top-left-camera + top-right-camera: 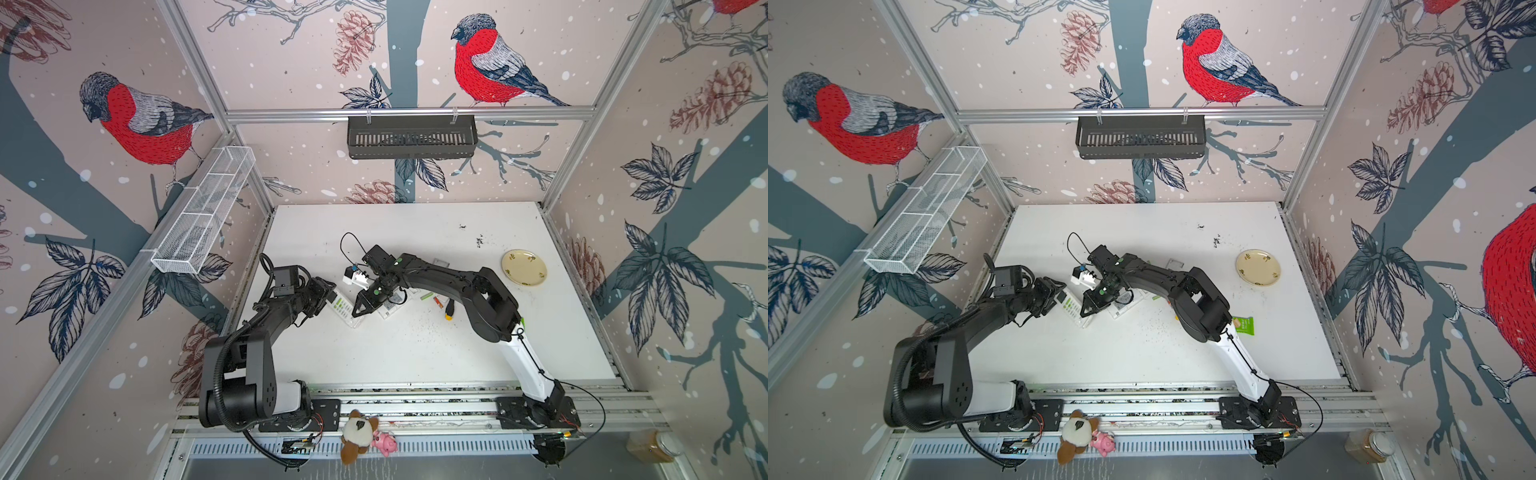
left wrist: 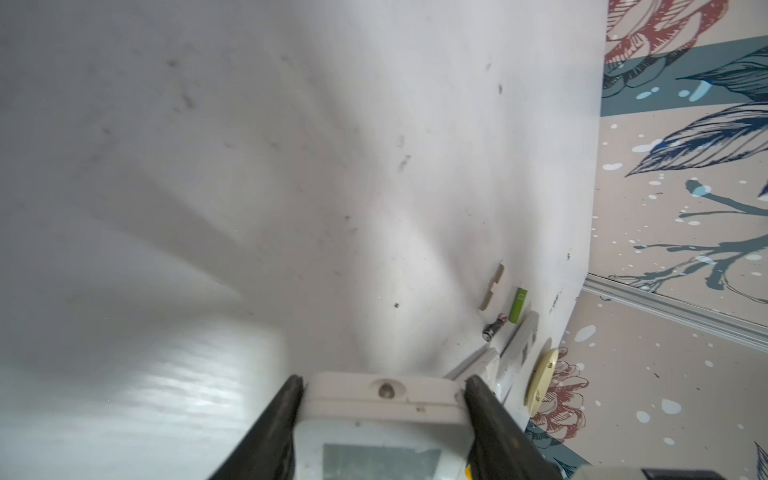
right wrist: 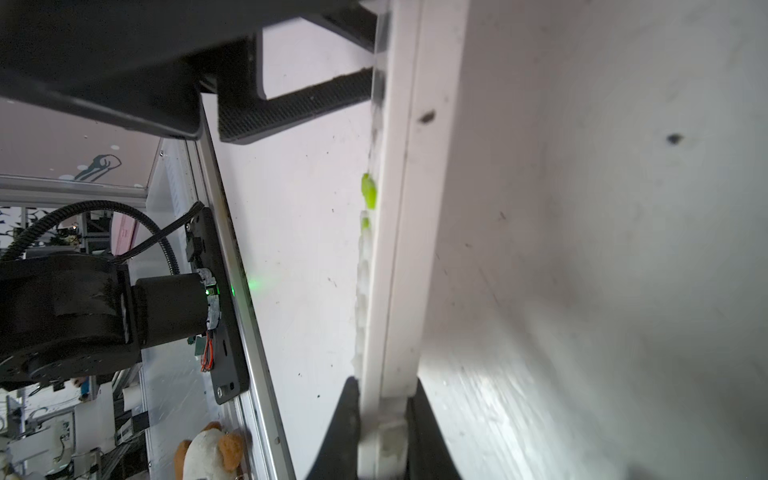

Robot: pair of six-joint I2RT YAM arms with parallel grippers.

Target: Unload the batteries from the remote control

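left of centre on the surface [image 1: 415,357], the left pincer [image 2: 382,386] is opening and the right pincer [image 3: 384,384] is clamping at opposite ends of the remote control [image 1: 345,311]. a green battery [image 1: 426,296] and an orange-red battery [image 1: 436,300] are lying loose to its right. the arms are probably readying to turn it over, which is calling for both moving together.

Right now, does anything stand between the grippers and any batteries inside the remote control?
Only the remote control itself: left gripper is opening at one end and right gripper clamps the other, buttons up, so its back is hidden.
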